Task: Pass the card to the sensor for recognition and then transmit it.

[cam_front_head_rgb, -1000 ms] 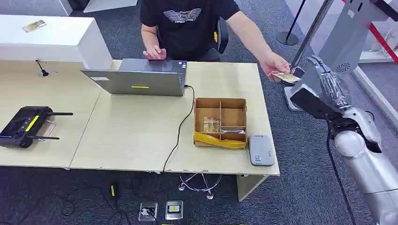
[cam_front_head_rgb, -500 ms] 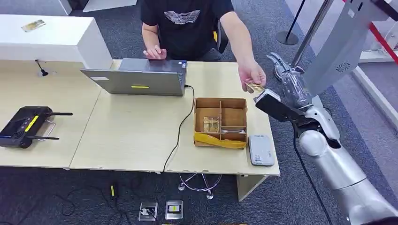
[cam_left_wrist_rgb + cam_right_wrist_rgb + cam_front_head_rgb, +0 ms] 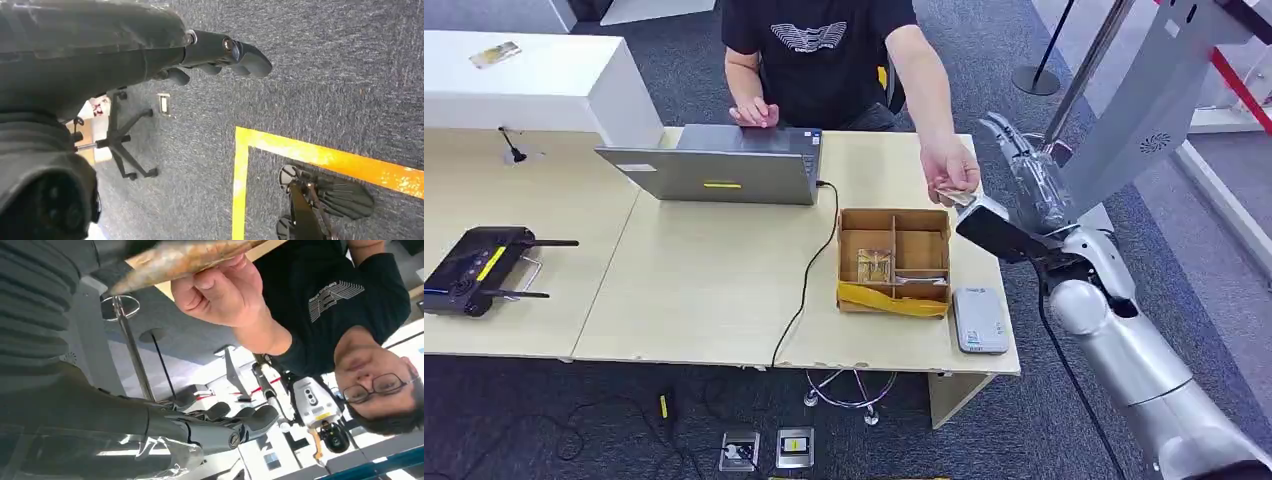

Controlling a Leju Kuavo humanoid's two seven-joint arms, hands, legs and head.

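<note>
A person's hand [image 3: 951, 172] holds the tan card [image 3: 956, 197] over the far right corner of the wooden box [image 3: 894, 262]. In the right wrist view the card [image 3: 185, 259] is pinched in that person's hand [image 3: 220, 287]. My right hand [image 3: 1025, 176] is raised just right of the card, fingers apart and holding nothing; its fingers [image 3: 225, 424] stay apart from the card. The grey card sensor [image 3: 980, 320] lies on the table [image 3: 704, 290] near its front right corner, right of the box. My left hand [image 3: 220, 50] hangs over the carpet, holding nothing.
A grey laptop [image 3: 714, 172] stands at the table's far side in front of the seated person [image 3: 824, 50]. A black remote controller [image 3: 479, 268] lies at the left. A white counter [image 3: 534, 85] is at the back left, and a metal stand [image 3: 1144, 90] rises right of my arm.
The person's hand carried the card left, from beyond the table's right edge to above the box's far corner. My right arm swung left toward the table, its hand without the card.
</note>
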